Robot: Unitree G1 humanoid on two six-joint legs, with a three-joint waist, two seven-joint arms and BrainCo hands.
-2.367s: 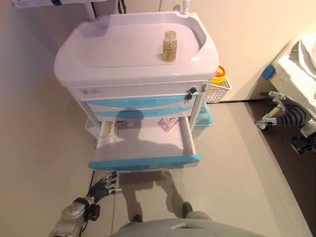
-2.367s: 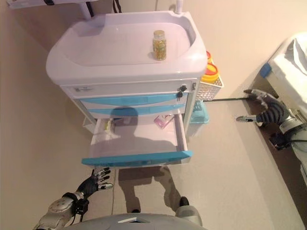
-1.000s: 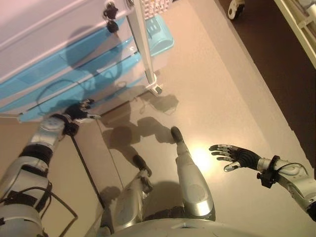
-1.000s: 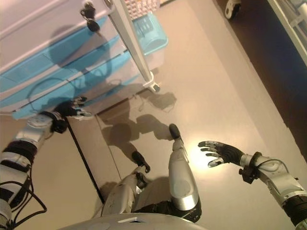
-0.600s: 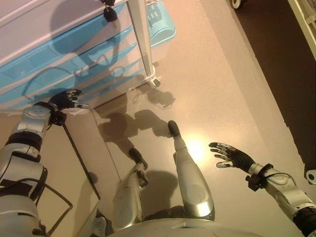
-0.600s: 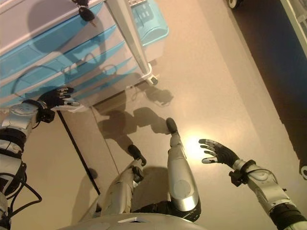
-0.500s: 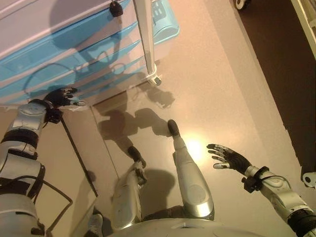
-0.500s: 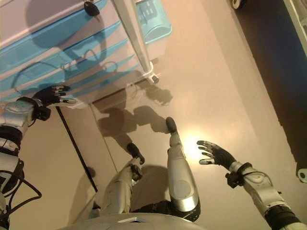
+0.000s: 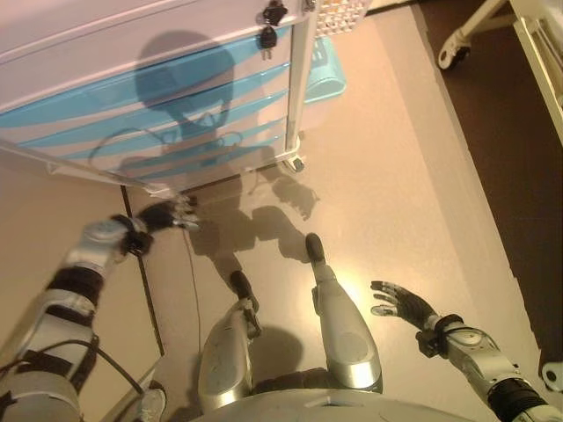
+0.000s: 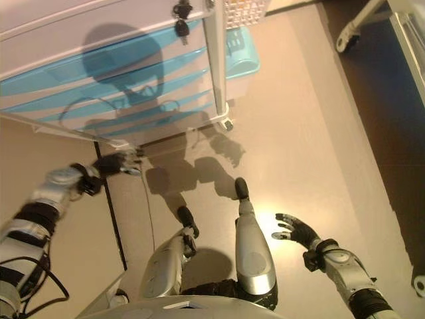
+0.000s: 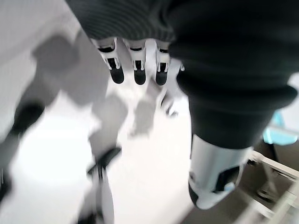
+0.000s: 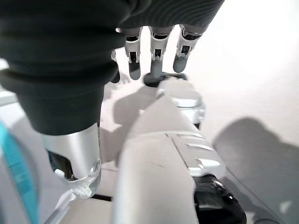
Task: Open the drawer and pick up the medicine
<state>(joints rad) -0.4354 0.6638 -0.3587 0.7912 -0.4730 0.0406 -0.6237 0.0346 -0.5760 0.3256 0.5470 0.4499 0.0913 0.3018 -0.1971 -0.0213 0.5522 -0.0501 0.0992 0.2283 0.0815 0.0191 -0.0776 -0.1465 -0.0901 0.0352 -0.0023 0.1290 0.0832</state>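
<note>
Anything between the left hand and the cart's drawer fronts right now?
Nothing visible. The left hand hangs open over bare floor, below and in front of the cart's blue drawer fronts. No medicine shows in any view. The right hand is open, away to the right.

No readable text — none on cart (image 9: 132, 53) — none elsewhere.

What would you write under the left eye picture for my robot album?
Robot's open left hand reaches below blue-drawered cart; open right hand hovers over floor.

left hand (image 9: 163, 215): fingers relaxed | right hand (image 9: 400, 301): fingers spread, empty
</note>
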